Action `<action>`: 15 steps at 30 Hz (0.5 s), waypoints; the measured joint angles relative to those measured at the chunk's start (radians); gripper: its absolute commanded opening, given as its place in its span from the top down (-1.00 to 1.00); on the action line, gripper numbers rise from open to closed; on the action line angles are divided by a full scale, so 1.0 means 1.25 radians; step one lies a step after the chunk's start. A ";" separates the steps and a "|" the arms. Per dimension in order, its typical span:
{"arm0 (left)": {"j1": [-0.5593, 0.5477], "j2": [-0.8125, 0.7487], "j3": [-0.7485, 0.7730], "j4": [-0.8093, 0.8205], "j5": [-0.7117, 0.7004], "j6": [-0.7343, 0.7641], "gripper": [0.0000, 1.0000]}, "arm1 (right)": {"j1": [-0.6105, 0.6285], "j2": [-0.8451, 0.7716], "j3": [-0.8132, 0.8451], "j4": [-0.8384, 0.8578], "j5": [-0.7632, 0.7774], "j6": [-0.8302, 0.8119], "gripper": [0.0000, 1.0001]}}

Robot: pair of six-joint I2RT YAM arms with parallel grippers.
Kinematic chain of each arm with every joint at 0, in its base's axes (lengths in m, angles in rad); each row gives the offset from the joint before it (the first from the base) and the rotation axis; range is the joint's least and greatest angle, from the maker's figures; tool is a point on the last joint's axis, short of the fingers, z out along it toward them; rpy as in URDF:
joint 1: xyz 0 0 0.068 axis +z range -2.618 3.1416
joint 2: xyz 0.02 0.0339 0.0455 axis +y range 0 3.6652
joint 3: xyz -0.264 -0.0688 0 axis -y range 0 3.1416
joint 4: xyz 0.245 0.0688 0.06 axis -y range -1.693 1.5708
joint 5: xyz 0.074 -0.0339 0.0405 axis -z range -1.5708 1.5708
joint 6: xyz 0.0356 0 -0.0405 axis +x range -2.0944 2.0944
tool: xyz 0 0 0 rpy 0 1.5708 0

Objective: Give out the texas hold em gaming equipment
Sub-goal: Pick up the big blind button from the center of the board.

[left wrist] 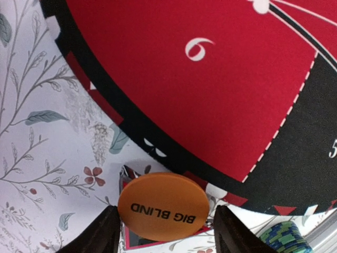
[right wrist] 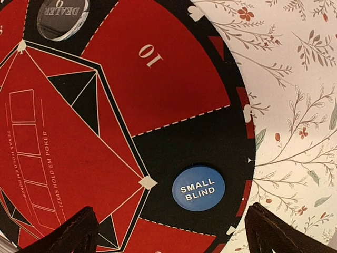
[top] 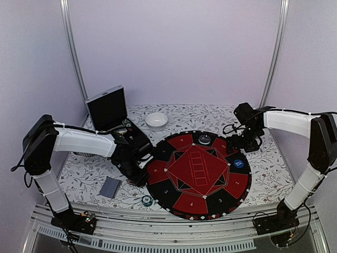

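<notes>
Left gripper point(left wrist: 166, 229) over mat point(left wrist: 210, 105) rim by sector 6. Open floral table point(left wrist: 42, 158) to its left. Chips point(left wrist: 287, 238) stacked just off right finger. Fingers closing on orange disc point(left wrist: 163, 206), lettered BIG BLIND, at both edges, above rim. Right gripper point(right wrist: 178, 232) spread wide over mat's black sector, rim and bare table to its right. Blue disc point(right wrist: 198, 188) lies flat just ahead, between fingers, untouched. Cards point(top: 110, 186) on table near left gripper, off mat.
</notes>
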 measured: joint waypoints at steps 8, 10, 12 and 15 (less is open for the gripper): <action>0.000 0.002 0.000 0.015 0.000 -0.001 0.04 | 0.002 0.015 -0.005 0.011 -0.009 0.000 -0.98; 0.000 0.002 0.000 0.017 0.000 -0.001 0.07 | 0.002 0.016 -0.005 0.011 -0.011 0.000 -0.98; 0.000 0.002 0.000 0.019 -0.001 -0.001 0.08 | 0.002 0.016 -0.005 0.011 -0.012 0.000 -0.98; 0.000 0.002 0.000 0.020 -0.001 -0.001 0.09 | 0.002 0.016 -0.005 0.011 -0.012 0.000 -0.98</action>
